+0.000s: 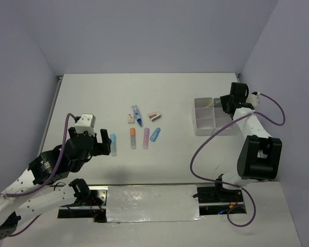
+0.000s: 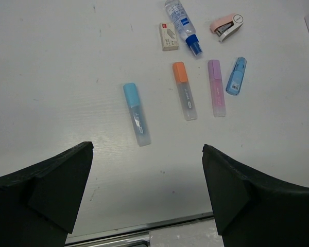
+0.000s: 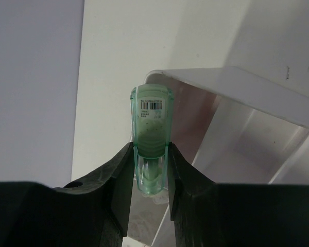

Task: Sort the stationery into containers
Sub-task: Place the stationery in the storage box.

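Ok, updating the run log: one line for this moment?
right gripper: holds green item at bins | left gripper: open near blue marker

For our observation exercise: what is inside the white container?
The right claw holds a green item at the container rim. Its top left compartment shows a yellow item inside. The right arm covers the right compartments.

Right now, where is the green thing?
In the right wrist view, the green thing is pinched in the right hand, by the white bins, far right in the top view.
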Controlling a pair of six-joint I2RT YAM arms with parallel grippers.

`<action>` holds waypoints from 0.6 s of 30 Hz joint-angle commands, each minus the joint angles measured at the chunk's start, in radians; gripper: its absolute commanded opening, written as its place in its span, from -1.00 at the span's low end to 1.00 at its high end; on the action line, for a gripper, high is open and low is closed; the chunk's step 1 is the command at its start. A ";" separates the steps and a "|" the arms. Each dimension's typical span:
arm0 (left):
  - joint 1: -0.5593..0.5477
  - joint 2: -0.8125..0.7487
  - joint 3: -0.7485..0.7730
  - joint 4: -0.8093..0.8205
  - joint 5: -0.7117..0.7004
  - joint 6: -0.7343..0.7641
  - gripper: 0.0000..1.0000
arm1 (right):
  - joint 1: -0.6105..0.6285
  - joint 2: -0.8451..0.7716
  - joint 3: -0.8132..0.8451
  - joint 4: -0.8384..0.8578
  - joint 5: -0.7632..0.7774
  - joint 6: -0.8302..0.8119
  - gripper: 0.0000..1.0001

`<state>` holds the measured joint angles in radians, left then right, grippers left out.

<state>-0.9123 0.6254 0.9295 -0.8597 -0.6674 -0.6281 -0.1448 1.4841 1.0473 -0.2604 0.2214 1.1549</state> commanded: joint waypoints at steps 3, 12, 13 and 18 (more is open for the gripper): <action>0.001 0.008 0.008 0.040 0.017 0.030 0.99 | -0.004 -0.001 0.004 0.081 -0.033 -0.008 -0.21; 0.001 0.004 0.008 0.045 0.028 0.038 0.99 | -0.004 -0.054 0.010 0.058 -0.011 -0.040 0.00; 0.000 0.004 0.008 0.044 0.029 0.036 0.99 | -0.004 -0.062 0.011 0.056 -0.013 -0.046 0.00; 0.001 -0.007 0.011 0.037 0.016 0.028 0.99 | 0.098 -0.165 0.052 0.012 0.005 -0.156 0.16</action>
<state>-0.9123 0.6312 0.9295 -0.8520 -0.6426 -0.6056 -0.1249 1.4281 1.0393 -0.2329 0.2020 1.0916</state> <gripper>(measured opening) 0.993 0.559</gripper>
